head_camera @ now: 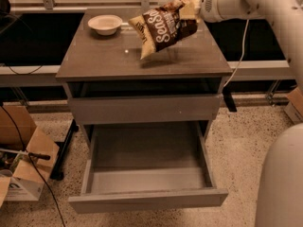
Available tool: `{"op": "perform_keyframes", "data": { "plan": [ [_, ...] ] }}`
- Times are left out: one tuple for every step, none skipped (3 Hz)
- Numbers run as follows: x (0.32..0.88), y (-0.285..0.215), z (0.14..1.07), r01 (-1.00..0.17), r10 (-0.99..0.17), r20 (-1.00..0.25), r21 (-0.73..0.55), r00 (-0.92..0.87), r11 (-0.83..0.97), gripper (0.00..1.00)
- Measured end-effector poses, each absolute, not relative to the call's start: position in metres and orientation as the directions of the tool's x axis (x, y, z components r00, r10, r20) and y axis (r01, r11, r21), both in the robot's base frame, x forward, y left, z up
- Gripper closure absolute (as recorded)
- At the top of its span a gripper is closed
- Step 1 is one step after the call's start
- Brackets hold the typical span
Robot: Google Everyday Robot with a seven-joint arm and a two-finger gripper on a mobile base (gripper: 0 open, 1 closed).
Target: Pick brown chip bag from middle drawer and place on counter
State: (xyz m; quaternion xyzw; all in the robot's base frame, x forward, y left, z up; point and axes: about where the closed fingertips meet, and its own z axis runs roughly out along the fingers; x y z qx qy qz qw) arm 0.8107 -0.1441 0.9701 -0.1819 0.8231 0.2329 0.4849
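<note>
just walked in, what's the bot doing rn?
The arm's tool is letting go of one end of the brown chip bag, which hangs in the air over the counter, toward its back right. The bag is not yet set down. The middle drawer is pulled out with nothing visible inside. A white bowl sits at the counter's back left.
</note>
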Motion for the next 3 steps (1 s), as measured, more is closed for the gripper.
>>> {"op": "perform_keyframes", "data": {
  "plan": [
    [0.8119, -0.1404, 0.9686, -0.528, -0.076, -0.882, 0.207, -0.465, 0.824, 0.28],
    [0.8125, -0.1377, 0.9663, -0.531, -0.078, -0.881, 0.209, -0.468, 0.821, 0.05],
    [0.8129, -0.1362, 0.9651, -0.532, -0.079, -0.88, 0.21, -0.469, 0.82, 0.0]
  ]
}}
